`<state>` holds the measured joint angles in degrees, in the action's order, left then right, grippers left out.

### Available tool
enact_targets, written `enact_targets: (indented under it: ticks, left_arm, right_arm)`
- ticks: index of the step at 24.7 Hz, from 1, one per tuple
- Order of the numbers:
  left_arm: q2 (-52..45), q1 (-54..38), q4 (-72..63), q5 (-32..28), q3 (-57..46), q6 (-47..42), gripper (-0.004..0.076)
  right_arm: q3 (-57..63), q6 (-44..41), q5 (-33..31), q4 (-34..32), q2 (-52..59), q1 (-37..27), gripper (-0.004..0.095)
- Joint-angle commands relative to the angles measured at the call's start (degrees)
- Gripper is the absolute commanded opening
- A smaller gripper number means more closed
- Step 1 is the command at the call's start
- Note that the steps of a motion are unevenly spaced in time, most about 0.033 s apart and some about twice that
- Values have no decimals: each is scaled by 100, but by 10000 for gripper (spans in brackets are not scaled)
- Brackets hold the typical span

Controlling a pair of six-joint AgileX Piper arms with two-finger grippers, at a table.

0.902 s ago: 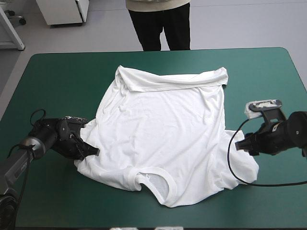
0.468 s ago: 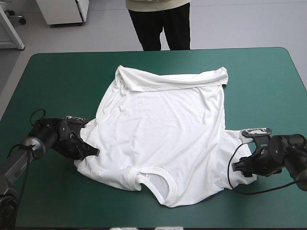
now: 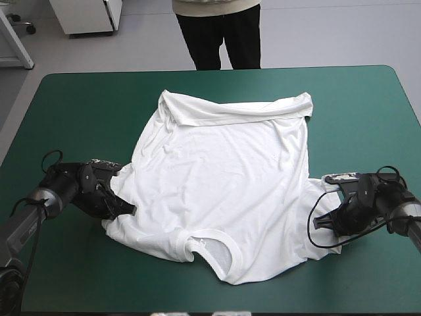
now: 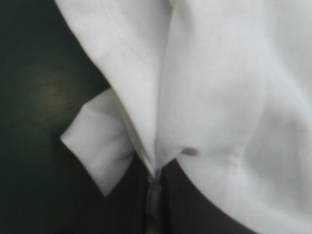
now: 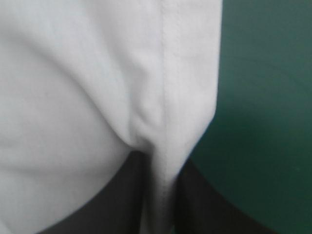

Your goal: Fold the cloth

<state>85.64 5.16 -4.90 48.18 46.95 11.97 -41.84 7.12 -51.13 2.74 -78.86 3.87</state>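
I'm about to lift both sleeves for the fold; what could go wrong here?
The left gripper pinches and the right gripper is closing on only a narrow fold at a sleeve edge of the T-shirt, so the cloth might slip out when lifted. The far hem lies rolled over, so a fold could trap that crease.

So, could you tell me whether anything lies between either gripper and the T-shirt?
Nothing visible does: the left gripper is shut and the right gripper is still closing, each on a sleeve of the T-shirt.
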Motion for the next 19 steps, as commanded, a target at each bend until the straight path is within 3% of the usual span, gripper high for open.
enact_targets:
  ticks: [1,6,13,19]
  left_arm:
    - [280,69,-612,-456,-203,9,-9]
    - [75,69,-587,-525,-203,9,-9]
    - [-1248,69,-565,-240,486,33,-9]
    - [-2081,69,-542,-149,2165,61,-9]
  right_arm:
    - [49,347,45,370,-29,-35,-9]
    - [49,333,52,358,314,-35,-14]
    - [-814,333,-88,444,1959,-35,-17]
    - [-2526,531,-100,669,2593,-35,-17]
